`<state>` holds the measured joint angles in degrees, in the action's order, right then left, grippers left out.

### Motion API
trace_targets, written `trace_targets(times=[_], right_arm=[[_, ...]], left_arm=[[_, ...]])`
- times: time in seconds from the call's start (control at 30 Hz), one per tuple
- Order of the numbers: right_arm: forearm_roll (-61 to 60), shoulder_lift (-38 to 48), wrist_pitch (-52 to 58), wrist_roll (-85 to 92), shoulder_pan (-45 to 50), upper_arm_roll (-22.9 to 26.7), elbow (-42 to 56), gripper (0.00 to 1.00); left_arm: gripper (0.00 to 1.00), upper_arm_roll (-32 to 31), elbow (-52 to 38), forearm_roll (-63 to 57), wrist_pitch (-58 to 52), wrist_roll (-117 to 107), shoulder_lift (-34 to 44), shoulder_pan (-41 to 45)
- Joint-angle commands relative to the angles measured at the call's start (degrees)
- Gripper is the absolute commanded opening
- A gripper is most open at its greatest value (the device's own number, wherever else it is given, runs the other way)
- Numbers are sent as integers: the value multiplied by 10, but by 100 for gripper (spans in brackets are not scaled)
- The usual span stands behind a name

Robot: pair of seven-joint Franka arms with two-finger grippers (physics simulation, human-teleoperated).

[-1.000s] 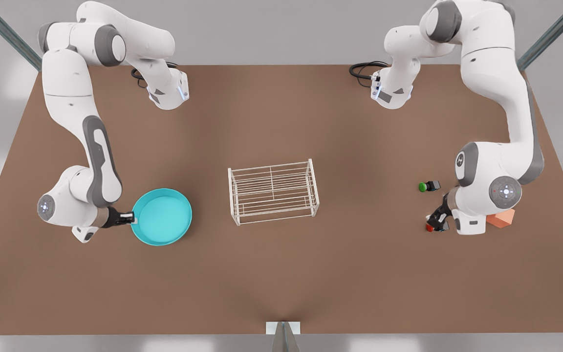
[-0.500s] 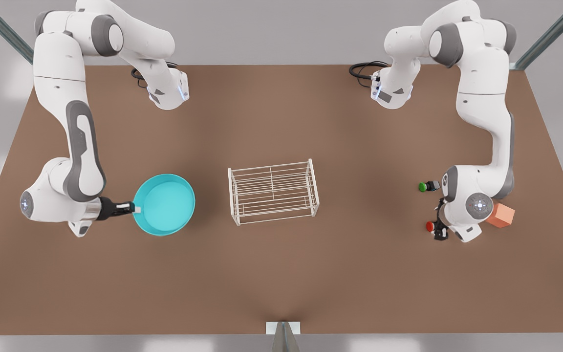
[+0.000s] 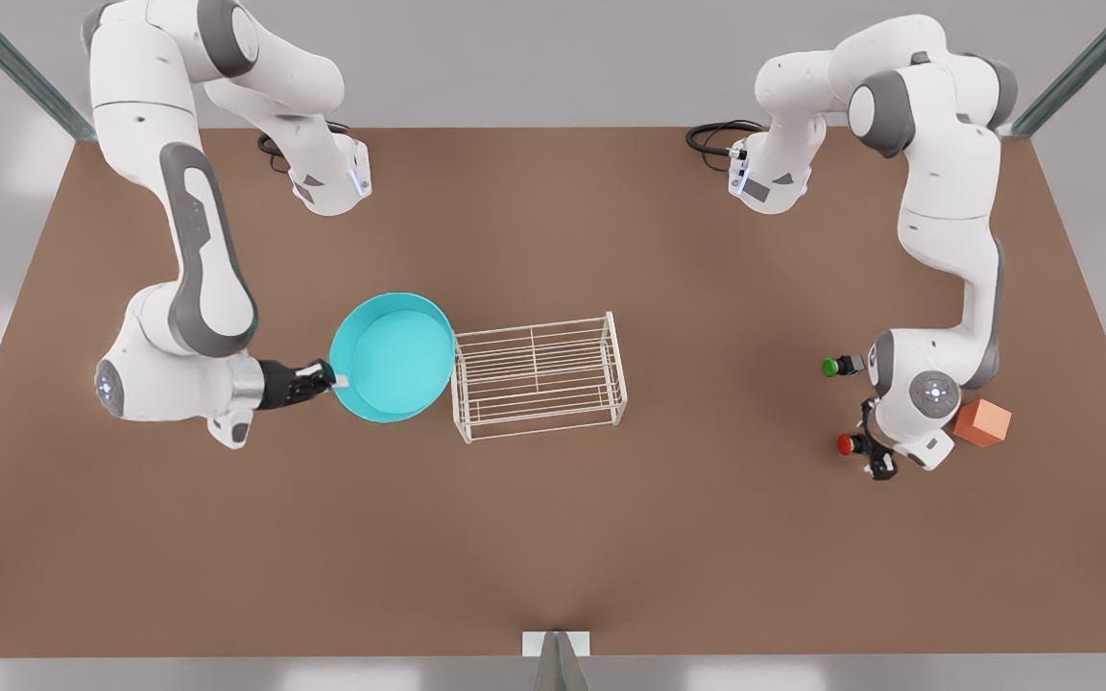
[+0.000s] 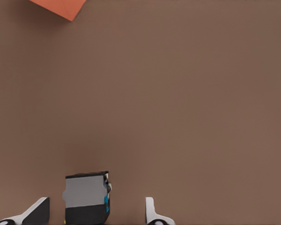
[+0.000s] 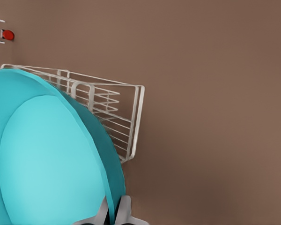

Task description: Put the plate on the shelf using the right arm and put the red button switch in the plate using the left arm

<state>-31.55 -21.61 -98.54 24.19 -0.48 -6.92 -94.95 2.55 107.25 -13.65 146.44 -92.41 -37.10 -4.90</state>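
My right gripper (image 3: 330, 380) is shut on the rim of the turquoise plate (image 3: 390, 357), on the front view's left. The plate hangs tilted above the table, its far edge meeting the near end of the white wire shelf (image 3: 536, 376). In the right wrist view the plate (image 5: 51, 154) covers part of the shelf (image 5: 122, 110), with the fingers (image 5: 124, 210) pinching its rim. On the front view's right my left gripper (image 3: 875, 453) stands low beside the red button switch (image 3: 845, 443). The left wrist view shows the left gripper (image 4: 94, 214) open, the switch's black body (image 4: 86, 197) between its fingers.
A green-capped switch (image 3: 833, 366) lies just behind the red one. An orange cube (image 3: 983, 423) sits by the left arm's wrist, and its corner (image 4: 61, 7) shows in the left wrist view. Bare brown table surrounds the shelf.
The right arm has lifted the plate and carried it toward the shelf until it reaches the shelf's end. The left gripper has turned and settled around the red switch.
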Motion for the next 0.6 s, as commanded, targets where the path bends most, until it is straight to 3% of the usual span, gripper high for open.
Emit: trace_targets(times=[0.0, 0.33, 0.47, 0.5, 0.53, 0.57], right_arm=[[3, 1, 10, -105, 22, -1, 9, 15], [3, -1, 0, -161, 145, -3, 14, 16], [5, -18, -53, -177, 176, -3, 13, 16], [4, -22, -71, -181, 179, -3, 13, 16], [2, -25, -83, -188, 181, -2, 14, 16], [1, -29, -96, -191, 182, -3, 14, 16]], left_arm=[[100, 2, 0, -14, 65, -99, -6, -1], [98, 21, 21, -49, 65, -101, -1, 0], [98, 21, 33, -49, 63, -100, 7, 0], [96, 21, 37, -50, 61, -99, 7, 1], [88, 21, 38, -59, 60, -100, 7, 1], [69, 21, 38, -60, 58, -100, 7, 1]])
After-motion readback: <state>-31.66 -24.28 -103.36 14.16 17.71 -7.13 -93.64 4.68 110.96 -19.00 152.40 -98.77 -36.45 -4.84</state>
